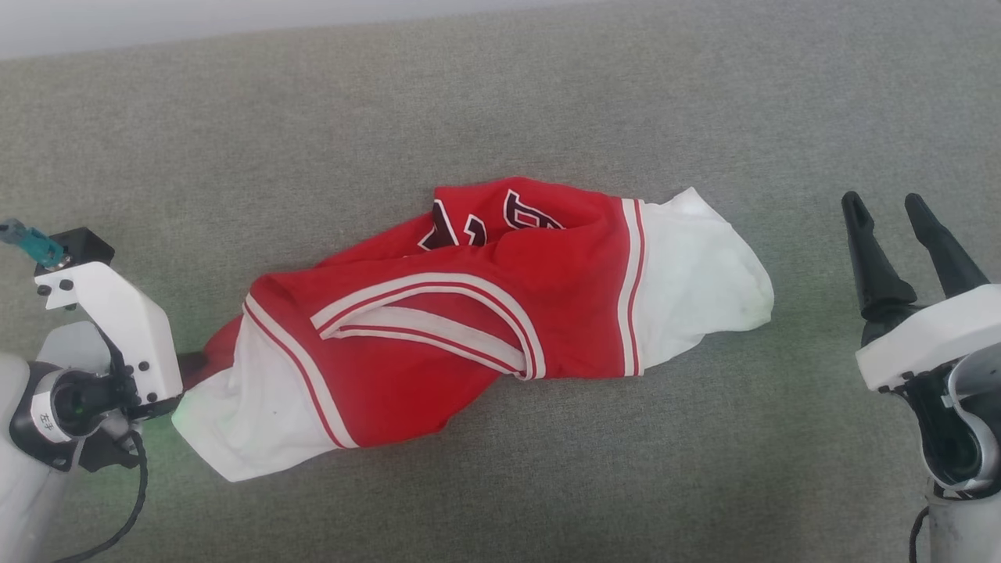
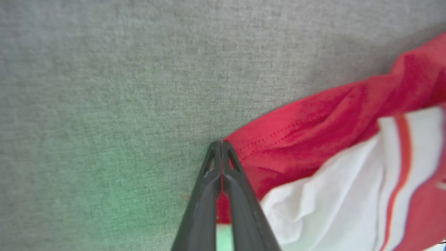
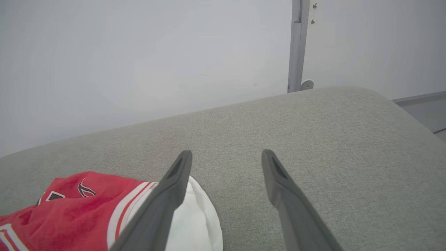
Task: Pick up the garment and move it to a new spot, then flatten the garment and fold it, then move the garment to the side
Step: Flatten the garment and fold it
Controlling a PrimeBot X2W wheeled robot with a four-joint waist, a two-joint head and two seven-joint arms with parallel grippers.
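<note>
head view: the garment [image 1: 469, 328] lies crumpled mid grey cushion [image 1: 500, 94]. its long axis runs left-right with a slight tilt, the left end nearer the cushion's near edge and the right end further back. there's a white panel at each end with striped trim, red in the middle, and dark lettering on the fold facing the far edge. left gripper [image 1: 191, 363] is at the garment's left end, dark tip against the red corner. right gripper [image 1: 886, 203] is near the cushion's right edge, fingers apart and pointing to the far edge, clear of the white right end.

left wrist view: left gripper [image 2: 221, 143] has its fingers pressed together, tips on the cushion [image 2: 104, 87] right at the red hem of the garment [image 2: 313, 139]. cloth runs along the right finger; can't tell if any hem is pinched. there's a green glow [image 2: 104, 181] on the cushion.

right wrist view: right gripper [image 3: 226, 155] is spread wide, nothing between the fingers, over the cushion [image 3: 331, 139]. the garment [image 3: 76, 209] is at lower left, its white end behind the left finger. pale wall [image 3: 139, 52] and a grey post [image 3: 298, 45] sit beyond the far edge.
</note>
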